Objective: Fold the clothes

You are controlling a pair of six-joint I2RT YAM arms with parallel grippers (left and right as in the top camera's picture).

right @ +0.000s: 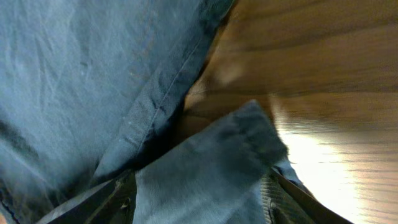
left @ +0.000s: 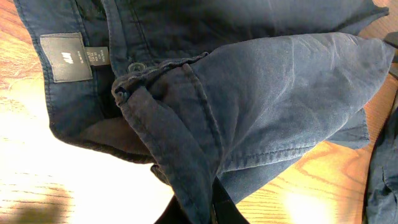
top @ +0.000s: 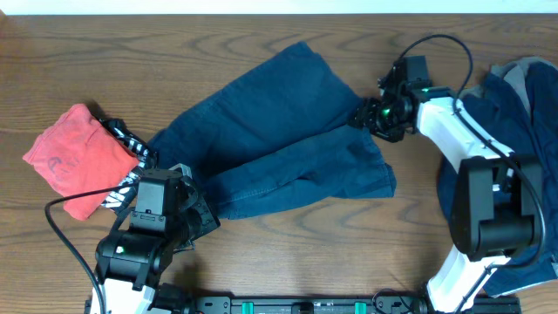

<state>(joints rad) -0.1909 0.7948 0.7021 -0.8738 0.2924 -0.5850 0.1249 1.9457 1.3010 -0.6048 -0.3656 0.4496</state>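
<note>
Gripping the navy trousers point(top: 261, 122) at waist with my left pincer point(top: 196, 214) and closing my right pincer point(top: 363, 114) on the hem, I judge folding barely begun.

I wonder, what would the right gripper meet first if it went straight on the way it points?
Probably the navy trousers: their hem lies between the right gripper's fingers, with more of that cloth just ahead.
</note>
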